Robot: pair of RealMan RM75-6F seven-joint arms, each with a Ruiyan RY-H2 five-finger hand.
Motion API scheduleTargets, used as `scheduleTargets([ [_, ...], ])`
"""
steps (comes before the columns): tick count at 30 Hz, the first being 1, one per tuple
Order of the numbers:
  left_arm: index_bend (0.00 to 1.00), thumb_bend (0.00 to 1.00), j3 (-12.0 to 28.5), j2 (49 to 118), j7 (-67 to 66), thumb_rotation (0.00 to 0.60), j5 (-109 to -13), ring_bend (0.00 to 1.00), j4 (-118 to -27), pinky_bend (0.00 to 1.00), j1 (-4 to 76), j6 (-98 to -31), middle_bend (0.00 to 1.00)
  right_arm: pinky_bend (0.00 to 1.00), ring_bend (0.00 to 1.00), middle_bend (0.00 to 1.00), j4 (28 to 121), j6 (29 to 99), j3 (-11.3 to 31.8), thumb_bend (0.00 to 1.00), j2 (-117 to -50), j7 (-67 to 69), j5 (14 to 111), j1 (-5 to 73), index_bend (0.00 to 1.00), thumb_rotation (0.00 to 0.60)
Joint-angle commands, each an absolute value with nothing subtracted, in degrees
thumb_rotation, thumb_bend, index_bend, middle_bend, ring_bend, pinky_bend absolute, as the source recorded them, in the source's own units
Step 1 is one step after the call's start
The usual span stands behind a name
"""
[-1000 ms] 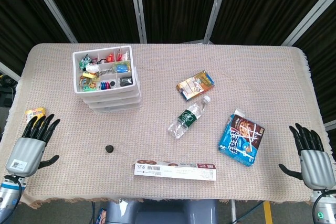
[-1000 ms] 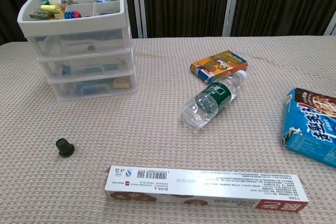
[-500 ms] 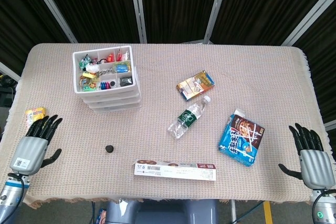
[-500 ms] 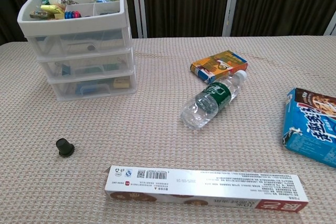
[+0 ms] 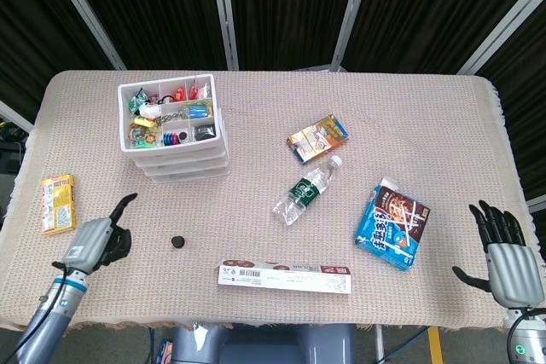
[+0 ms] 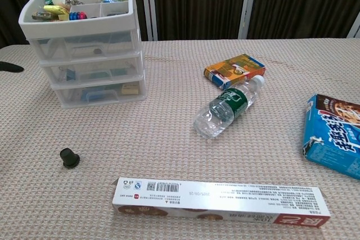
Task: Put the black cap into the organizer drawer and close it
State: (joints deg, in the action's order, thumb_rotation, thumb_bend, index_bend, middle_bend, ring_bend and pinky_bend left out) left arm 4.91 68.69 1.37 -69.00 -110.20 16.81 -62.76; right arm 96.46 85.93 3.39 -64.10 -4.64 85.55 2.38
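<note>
I see my left hand (image 5: 100, 239) empty, index finger pointing, the others curled, at nine o'clock of the black cap (image 5: 178, 242); my right hand (image 5: 509, 260) lies spread, empty.

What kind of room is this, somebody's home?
Probably a test setup, not a home: black curtains hang behind one cloth-covered table scattered with odd items, and a robot hand waits at its edge.

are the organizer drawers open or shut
Shut: all three drawer fronts of the organizer sit flush in the chest view.
</note>
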Motion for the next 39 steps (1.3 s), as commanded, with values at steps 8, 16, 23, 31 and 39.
scheduleTargets([
  [8, 0.00, 0.75, 13.77, 73.93, 12.15, 0.600, -41.51, 0.82, -110.15, 0.75, 29.31, -45.61, 0.92, 0.00, 0.00, 0.00, 95.99, 86.07, 3.30, 0.01, -64.08, -4.49, 86.08, 2.45, 0.05, 0.600],
  [16, 0.00, 0.75, 16.45, 80.33, 13.95, 0.600, -36.27, 0.82, -105.11, 0.75, 33.69, -44.01, 0.92, 0.00, 0.00, 0.00, 95.83, 86.11, 3.32, 0.01, -64.13, -4.49, 86.22, 2.51, 0.05, 0.600],
  [23, 0.00, 0.75, 16.39, 83.15, 13.06, 0.600, -35.64, 0.82, -102.97, 0.75, 34.77, -46.55, 0.92, 0.00, 0.00, 0.00, 95.85, 86.02, 3.32, 0.01, -64.05, -4.24, 86.15, 2.54, 0.05, 0.600],
  [31, 0.00, 0.75, 15.83, 84.34, 10.19, 0.600, -36.41, 0.82, -100.76, 0.75, 35.19, -50.47, 0.92, 0.00, 0.00, 0.00, 95.95, 86.05, 3.29, 0.01, -64.07, -4.17, 86.23, 2.54, 0.05, 0.600],
  [39, 0.00, 0.75, 16.27, 84.67, 10.50, 0.600, -36.39, 0.82, -98.66, 0.75, 35.16, -50.20, 0.92, 0.00, 0.00, 0.00, 96.16, 85.99, 3.30, 0.01, -64.08, -4.36, 86.01, 2.50, 0.05, 0.600],
])
